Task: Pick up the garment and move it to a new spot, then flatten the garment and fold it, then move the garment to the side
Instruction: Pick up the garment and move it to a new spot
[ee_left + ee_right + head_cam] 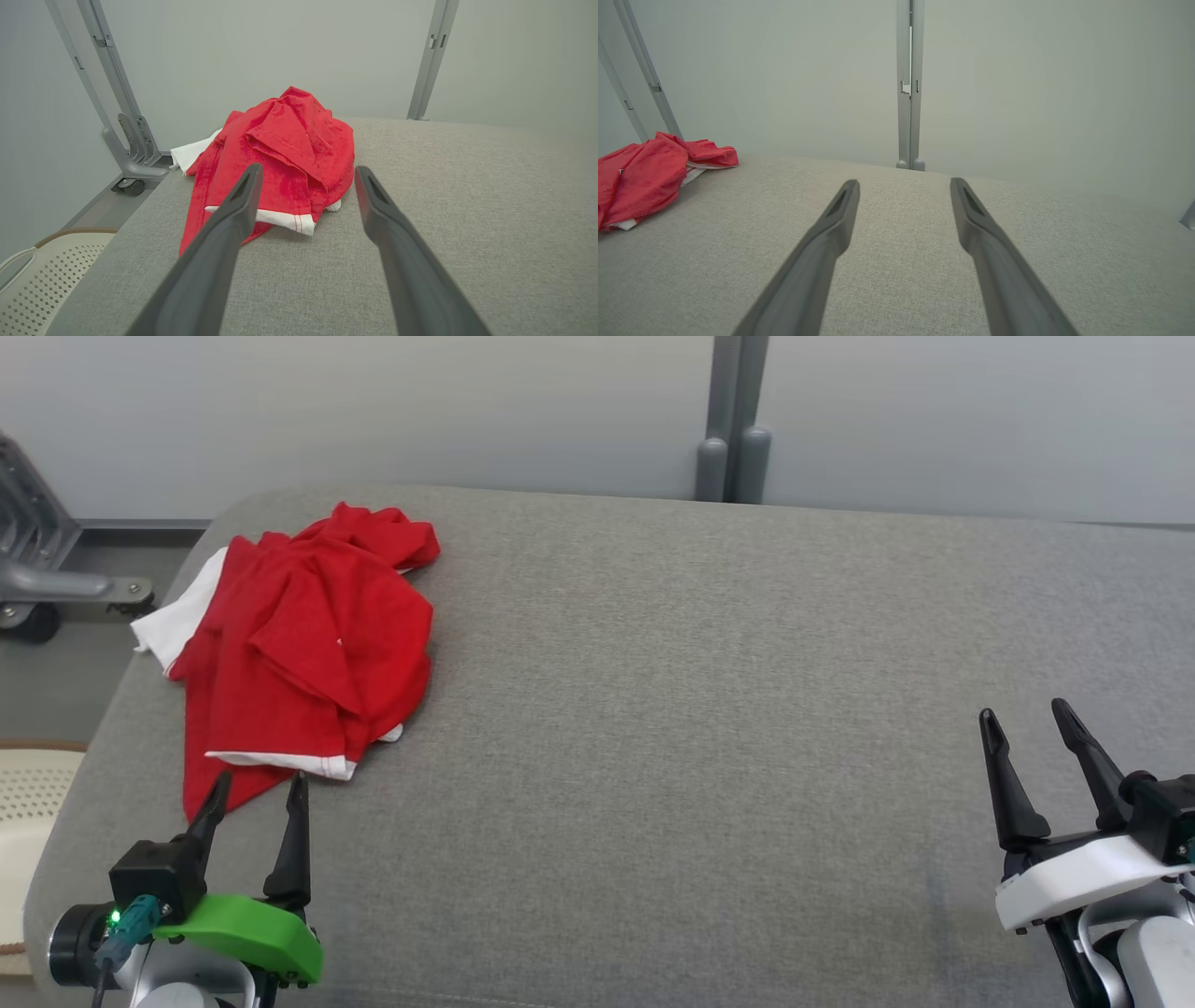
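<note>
The garment [299, 644] is a red shirt with white trim, lying crumpled in a heap at the far left of the grey padded surface [700, 728]. My left gripper [259, 789] stands open just in front of its near hem, fingers pointing at it, nothing between them. In the left wrist view the garment [280, 158] lies just beyond my open left gripper [306, 175]. My right gripper [1032, 723] is open and empty at the lower right, far from the cloth. The right wrist view has the garment [644, 177] at its left edge, with my right gripper [903, 186] over bare fabric.
A grey frame with a castor [37, 588] stands off the surface's far left corner. A cream perforated basket [28, 803] sits beside the left edge. A grey post [733, 448] rises behind the back edge against the pale wall.
</note>
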{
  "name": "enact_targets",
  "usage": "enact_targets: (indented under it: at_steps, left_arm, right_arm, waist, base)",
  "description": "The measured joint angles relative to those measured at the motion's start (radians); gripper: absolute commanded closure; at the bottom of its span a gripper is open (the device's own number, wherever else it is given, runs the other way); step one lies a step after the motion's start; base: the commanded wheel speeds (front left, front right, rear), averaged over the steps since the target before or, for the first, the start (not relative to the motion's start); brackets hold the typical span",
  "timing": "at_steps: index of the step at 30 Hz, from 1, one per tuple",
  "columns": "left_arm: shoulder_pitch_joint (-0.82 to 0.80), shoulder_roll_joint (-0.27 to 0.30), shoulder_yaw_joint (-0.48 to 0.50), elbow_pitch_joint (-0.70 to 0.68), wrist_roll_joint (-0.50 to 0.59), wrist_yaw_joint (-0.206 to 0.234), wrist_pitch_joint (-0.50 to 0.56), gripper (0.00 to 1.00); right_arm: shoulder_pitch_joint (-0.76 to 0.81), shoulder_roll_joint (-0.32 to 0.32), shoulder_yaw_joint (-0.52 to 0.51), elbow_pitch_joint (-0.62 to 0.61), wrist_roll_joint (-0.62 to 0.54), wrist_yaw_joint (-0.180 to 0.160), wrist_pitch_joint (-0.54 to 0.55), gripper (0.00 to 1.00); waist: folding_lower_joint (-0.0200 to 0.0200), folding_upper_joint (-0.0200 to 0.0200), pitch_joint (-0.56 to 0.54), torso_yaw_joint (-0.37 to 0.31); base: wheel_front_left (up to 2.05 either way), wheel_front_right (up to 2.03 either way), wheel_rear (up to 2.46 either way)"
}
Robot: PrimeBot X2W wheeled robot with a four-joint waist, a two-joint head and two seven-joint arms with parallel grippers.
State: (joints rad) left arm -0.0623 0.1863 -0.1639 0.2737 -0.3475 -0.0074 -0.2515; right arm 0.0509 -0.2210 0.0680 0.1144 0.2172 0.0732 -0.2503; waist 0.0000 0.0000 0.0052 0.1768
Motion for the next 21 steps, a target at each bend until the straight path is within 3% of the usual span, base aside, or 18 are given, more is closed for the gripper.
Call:
enact_targets:
  at_steps: [9,21]
  left_arm:
    - [0.009,0.007,0.043,0.0,-0.002,-0.001,0.0,0.0]
    - [0.023,-0.001,0.068,-0.017,-0.015,-0.001,0.0,0.0]
  right_arm:
    - [-0.001,0.009,0.021,0.01,-0.018,0.011,0.0,0.0]
    - [-0.003,0.01,0.013,0.015,-0.027,0.015,0.0,0.0]
  waist:
    - [0.0,0.0,-0.007,0.098]
    - [0.0,0.0,0.01,0.076]
  base:
    - [0.0,0.0,0.0]
    - [0.0,0.0,0.0]
